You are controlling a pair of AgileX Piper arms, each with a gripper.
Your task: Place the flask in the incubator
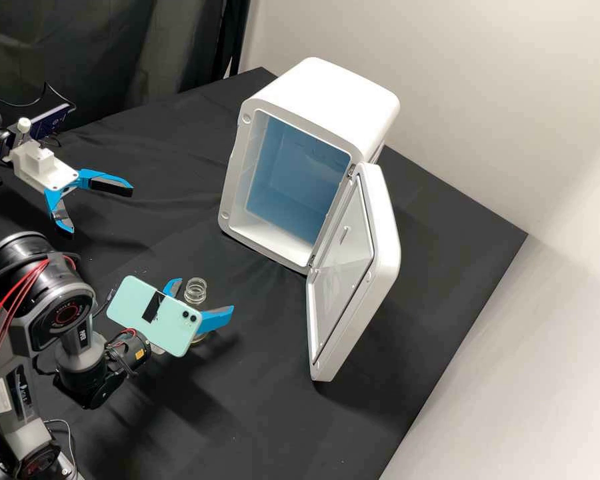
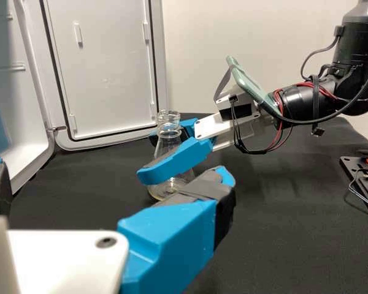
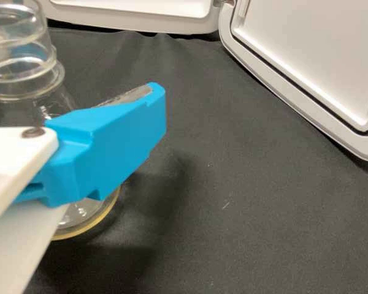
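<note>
While the left tool [image 1: 99, 210] gapes wide, the right tool [image 1: 201, 299] straddles the Erlenmeyer flask [image 1: 195, 290] (gripped or not, I cannot tell) near the open incubator [image 1: 327, 100].

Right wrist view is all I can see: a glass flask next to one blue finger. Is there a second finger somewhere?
Observer: Yes. The high view shows the right gripper open, with one finger on each side of the flask.
Operator: And the white slab behind it?
Observer: That is the door of the incubator. It stands wide open and shows a blue inside.
Operator: Is the other arm busy?
Observer: The left gripper hangs open above the bench, well apart from the flask and holding nothing.
</note>
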